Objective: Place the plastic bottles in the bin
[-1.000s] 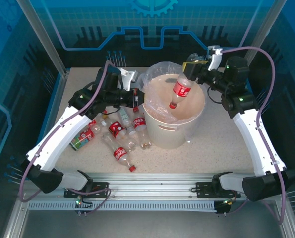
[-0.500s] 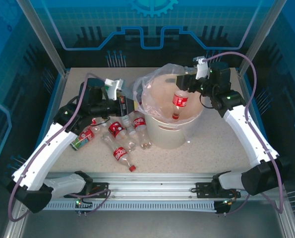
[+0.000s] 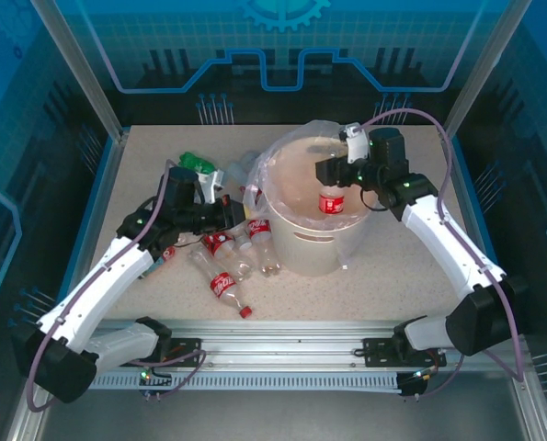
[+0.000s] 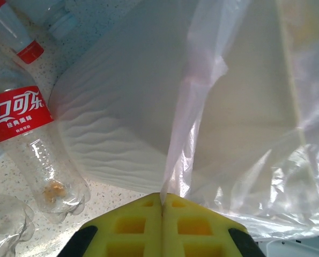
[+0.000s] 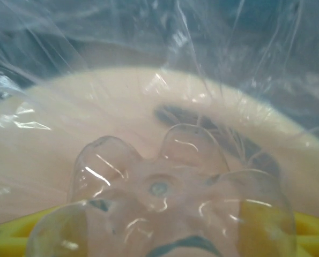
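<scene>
Loose bottles (image 3: 223,285) lie on the table (image 3: 393,266) at lower centre-left of the top view. Just above them, the left gripper (image 4: 162,202) is pinched closed on the liner (image 4: 239,139) at the bin's (image 3: 314,243) left wall. Higher, the right gripper (image 3: 333,175) clamps the held bottle (image 3: 332,202) by its base inside the bin's mouth.

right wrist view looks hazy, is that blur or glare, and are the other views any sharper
Right wrist: both; the held bottle sits close to the lens so its base is soft, and the liner throws white glints. Left wrist: sharp, the lying bottle has a crisp red label. Top external: sharp and evenly lit.
</scene>
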